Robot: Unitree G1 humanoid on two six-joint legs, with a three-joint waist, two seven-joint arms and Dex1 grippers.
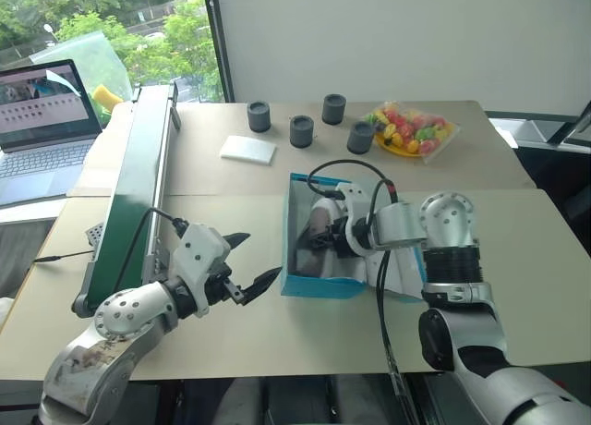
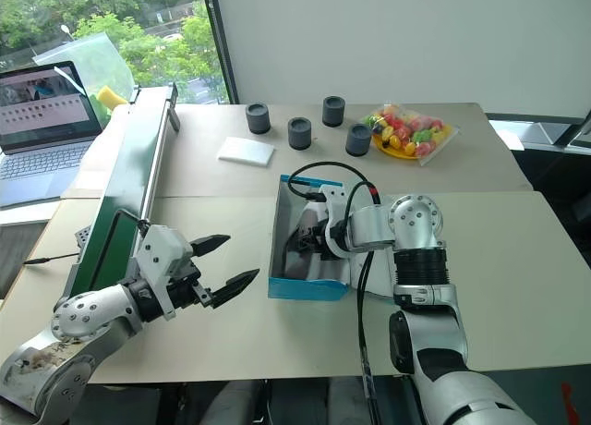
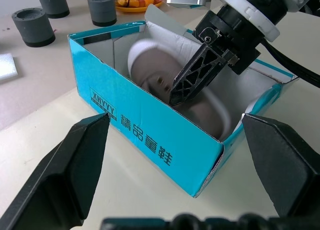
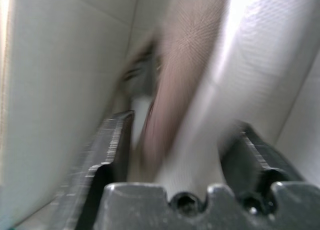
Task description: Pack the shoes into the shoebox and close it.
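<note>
The turquoise shoebox [image 1: 319,286] stands open in the middle of the table, its white flap lid [image 1: 406,279] lying out to the right under my right arm. A grey shoe with a white sole [image 3: 155,77] lies inside. My right gripper [image 4: 180,135] reaches down into the box. Its fingers [image 3: 195,75] stand apart with the blurred shoe between them. Just left of the box hovers my left gripper [image 1: 261,257], open and empty, pointing at the box's near wall [image 3: 145,135].
A long green conveyor [image 1: 138,185] runs along the left side, with a laptop [image 1: 42,120] beyond it. At the back are several dark cups [image 1: 301,130], a flat white pad [image 1: 248,149] and a plate of coloured fruit [image 1: 413,129]. A black cable [image 1: 346,166] arches over the box.
</note>
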